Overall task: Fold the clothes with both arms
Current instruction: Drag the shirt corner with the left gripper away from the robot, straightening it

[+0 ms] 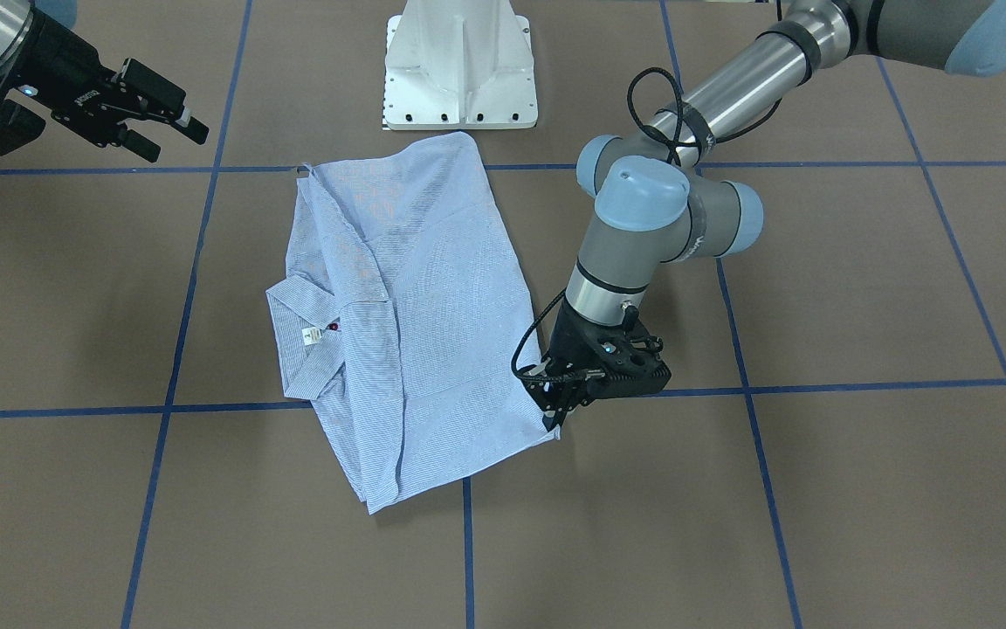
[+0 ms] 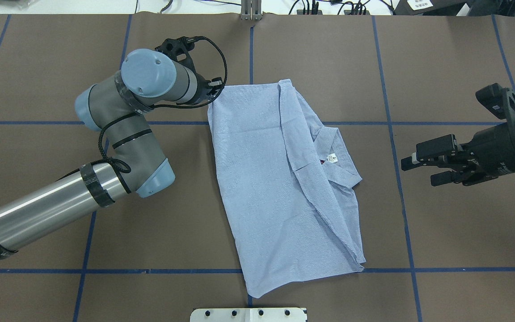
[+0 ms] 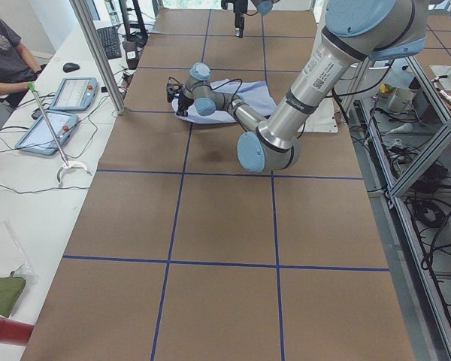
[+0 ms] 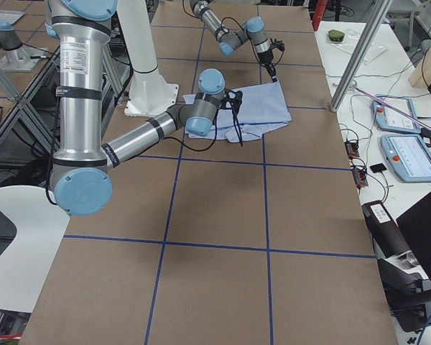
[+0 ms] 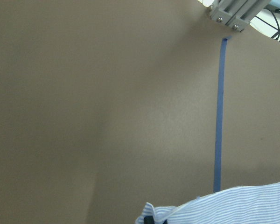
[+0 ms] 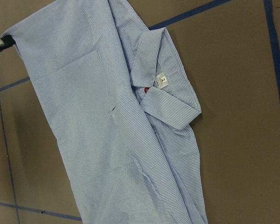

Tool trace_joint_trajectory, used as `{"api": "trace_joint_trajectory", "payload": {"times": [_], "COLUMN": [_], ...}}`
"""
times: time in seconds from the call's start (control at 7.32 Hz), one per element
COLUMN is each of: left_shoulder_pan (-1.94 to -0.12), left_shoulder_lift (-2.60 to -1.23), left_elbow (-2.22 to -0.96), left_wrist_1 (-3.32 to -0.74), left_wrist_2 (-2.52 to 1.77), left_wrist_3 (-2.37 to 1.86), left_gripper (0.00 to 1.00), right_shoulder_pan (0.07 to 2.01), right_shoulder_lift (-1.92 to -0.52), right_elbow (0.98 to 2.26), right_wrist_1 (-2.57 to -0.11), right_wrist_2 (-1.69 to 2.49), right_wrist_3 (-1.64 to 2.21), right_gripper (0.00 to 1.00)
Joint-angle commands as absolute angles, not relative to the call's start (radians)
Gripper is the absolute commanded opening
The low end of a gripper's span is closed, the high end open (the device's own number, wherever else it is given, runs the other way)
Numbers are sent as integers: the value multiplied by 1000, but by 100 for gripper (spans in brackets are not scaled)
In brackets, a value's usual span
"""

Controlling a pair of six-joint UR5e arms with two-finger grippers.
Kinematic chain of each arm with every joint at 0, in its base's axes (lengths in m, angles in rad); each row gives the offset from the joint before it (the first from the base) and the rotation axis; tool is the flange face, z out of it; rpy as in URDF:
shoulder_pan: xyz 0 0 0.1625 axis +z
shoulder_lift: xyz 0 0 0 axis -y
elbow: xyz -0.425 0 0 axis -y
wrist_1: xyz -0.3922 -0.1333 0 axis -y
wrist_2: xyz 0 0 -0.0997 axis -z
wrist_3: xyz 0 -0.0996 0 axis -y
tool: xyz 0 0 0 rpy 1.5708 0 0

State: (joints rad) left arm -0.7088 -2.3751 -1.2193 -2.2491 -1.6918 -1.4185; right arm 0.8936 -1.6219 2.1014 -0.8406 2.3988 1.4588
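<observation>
seen from overhead, the left gripper (image 1: pixel 554 414) has its fingertips hidden behind its own wrist, but the front view shows it pinched closed on the shirt (image 2: pixel 266 179), at the shirt's overhead 11 o'clock corner. the shirt lies folded mid-table (image 2: pixel 38 201) with its collar (image 2: pixel 335 156) toward 3 o'clock. the right gripper (image 2: pixel 420 170) hangs apart at 3 o'clock, fingers parted, holding nothing.

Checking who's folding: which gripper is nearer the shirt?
Left. The left gripper pinches the shirt at its corner; the right gripper hovers open, clear of the cloth, off its collar side.
</observation>
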Motion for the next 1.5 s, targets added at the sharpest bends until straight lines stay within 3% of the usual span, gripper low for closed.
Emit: {"api": "trace_joint_trajectory", "payload": {"times": [0.0,0.27,0.82,0.96,1.09,1.37], "left_shoulder_pan": [-718,-719,-719,-719,-719,-732], "left_shoulder_lift": [-2469,-2509,-2519,-2519,-2525,-2516], "left_elbow": [-1048,-952,-902,-900,-913,-990], "left_wrist_1": [-2406,-2502,-2563,-2560,-2557,-2484], "left_wrist_2": [-1640,-1594,-1546,-1548,-1548,-1598], "left_wrist_3": [-1411,-1410,-1410,-1401,-1375,-1377], "left_gripper": [0,0,0,94,100,100], "right_shoulder_pan": [899,899,897,896,893,832], "right_shoulder_lift": [-1609,-1605,-1595,-1597,-1597,-1597], "right_elbow": [2105,2105,2100,2099,2089,2060], "right_wrist_1": [-839,-839,-839,-841,-842,-856], "right_wrist_2": [2396,2387,2366,2349,2338,2214], "right_wrist_3": [1459,1459,1459,1457,1410,1321], "right_gripper": [100,100,100,100,100,100]}}
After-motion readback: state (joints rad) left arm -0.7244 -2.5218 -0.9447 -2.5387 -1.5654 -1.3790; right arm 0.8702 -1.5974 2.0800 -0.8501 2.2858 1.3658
